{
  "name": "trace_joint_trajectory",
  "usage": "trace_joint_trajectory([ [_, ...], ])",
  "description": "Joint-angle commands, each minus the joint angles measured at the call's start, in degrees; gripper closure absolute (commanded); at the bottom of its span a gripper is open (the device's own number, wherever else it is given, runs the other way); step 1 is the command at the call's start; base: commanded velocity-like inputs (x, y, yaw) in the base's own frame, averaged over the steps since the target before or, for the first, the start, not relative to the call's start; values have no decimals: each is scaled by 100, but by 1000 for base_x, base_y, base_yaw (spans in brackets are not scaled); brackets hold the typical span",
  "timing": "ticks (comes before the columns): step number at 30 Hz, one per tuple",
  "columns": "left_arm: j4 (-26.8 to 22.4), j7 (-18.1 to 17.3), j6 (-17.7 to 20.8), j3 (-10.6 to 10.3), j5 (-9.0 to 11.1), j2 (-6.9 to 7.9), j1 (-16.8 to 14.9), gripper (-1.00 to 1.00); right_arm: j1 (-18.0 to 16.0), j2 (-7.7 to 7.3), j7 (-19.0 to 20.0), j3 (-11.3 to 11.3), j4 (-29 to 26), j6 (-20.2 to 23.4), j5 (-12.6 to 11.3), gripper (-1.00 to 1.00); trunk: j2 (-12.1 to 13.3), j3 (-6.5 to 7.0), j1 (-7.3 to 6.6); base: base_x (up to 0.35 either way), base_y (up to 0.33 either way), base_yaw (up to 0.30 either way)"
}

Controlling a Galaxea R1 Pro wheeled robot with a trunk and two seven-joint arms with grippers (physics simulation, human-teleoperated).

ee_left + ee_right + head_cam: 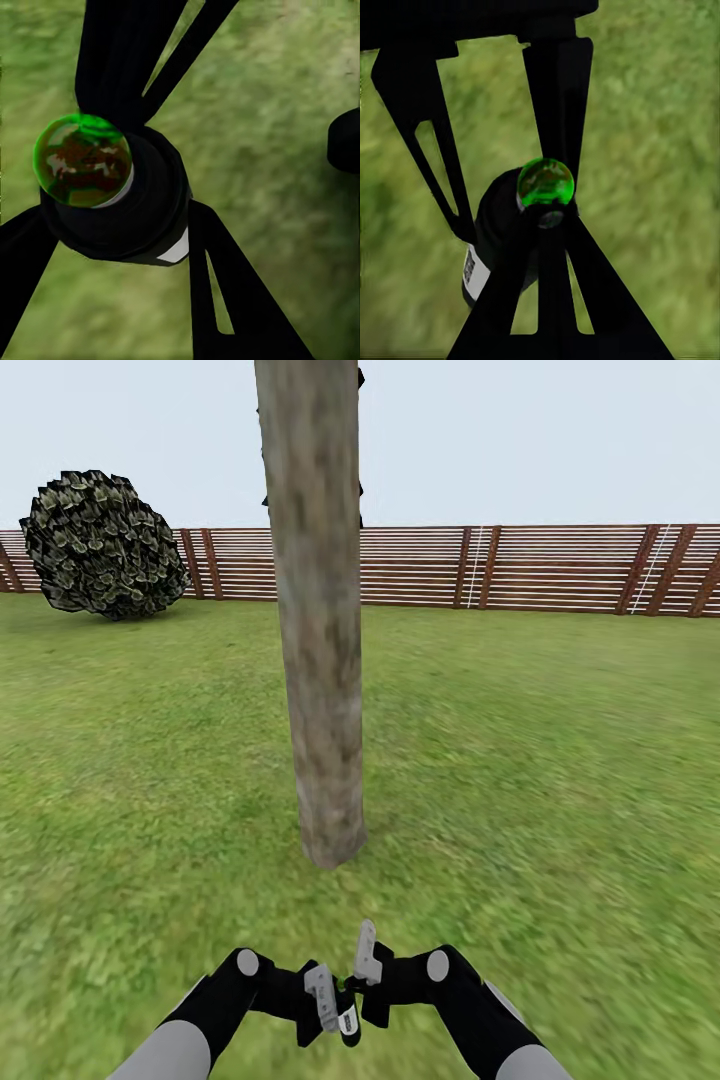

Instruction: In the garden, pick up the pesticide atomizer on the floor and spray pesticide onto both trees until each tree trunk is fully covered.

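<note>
Before the tree trunk (320, 620), only the left (325, 1000) pincer grips the pesticide atomizer (347, 1020); we should aim its nozzle squarely at the bark.

Both arms reach forward low in the head view, elbows out and forearms bent inward so the wrists nearly meet in the middle. The left hand (330, 1000) and the right hand (362, 960) sit just beside each other, fingers pointing inward. The left hand's dark fingers (202, 277) are closed against a small bottle (120, 195) held between them.
</note>
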Motion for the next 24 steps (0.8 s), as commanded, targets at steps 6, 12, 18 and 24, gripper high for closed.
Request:
trace_joint_trajectory([
  [6,1,-17,-55,38,-92,85,0,100,-2,1,9,-5,-11,-48,52,100,-2,-5,-1,0,0,0],
  [12,7,15,-47,24,-140,401,3,100,-2,1,8,-5,-5,-48,50,100,-2,-5,-1,0,0,0],
  [18,-2,18,-44,12,-147,1162,48,100,-2,1,8,-8,-3,-48,50,100,-2,-5,-1,0,0,0],
  [24,-13,30,-46,14,-210,1605,71,100,-2,-18,2,-34,7,-61,42,-100,-2,-5,-1,0,0,0],
])
